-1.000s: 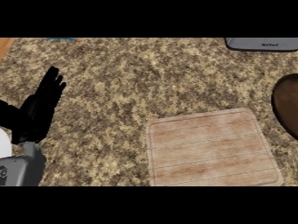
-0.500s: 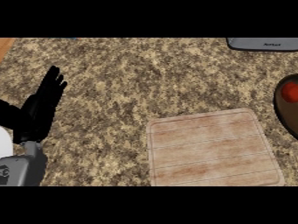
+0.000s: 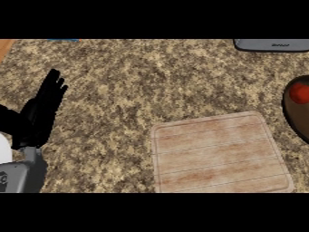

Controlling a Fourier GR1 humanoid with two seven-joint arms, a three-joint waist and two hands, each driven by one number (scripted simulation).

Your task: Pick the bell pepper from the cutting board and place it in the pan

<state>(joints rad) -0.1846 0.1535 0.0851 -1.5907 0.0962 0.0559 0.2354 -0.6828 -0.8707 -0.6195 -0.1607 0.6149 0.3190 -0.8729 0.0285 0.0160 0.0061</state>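
Bell pepper (image 3: 302, 93) now sits higher in the pan (image 3: 305, 121), which the right edge cuts off. Cutting board (image 3: 218, 153) bare. Left hand (image 3: 37, 113) rests, fingers straight and spread; right hand unseen.

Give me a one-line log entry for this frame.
pepper: in pan | cutting board: bare | left hand: open, resting at left edge | right hand: not in view

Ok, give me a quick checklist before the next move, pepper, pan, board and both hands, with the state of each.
1. Bell pepper in the pan: ok, it lies in the upper part.
2. Pepper off the cutting board: ok, nothing lies on the board.
3. Left hand holding nothing: ok, fingers straight, resting at the view's left.
4. Right hand clear of the pan: cannot tell, it is out of view.
5. Whole pan in view: not ok, the right edge cuts it.
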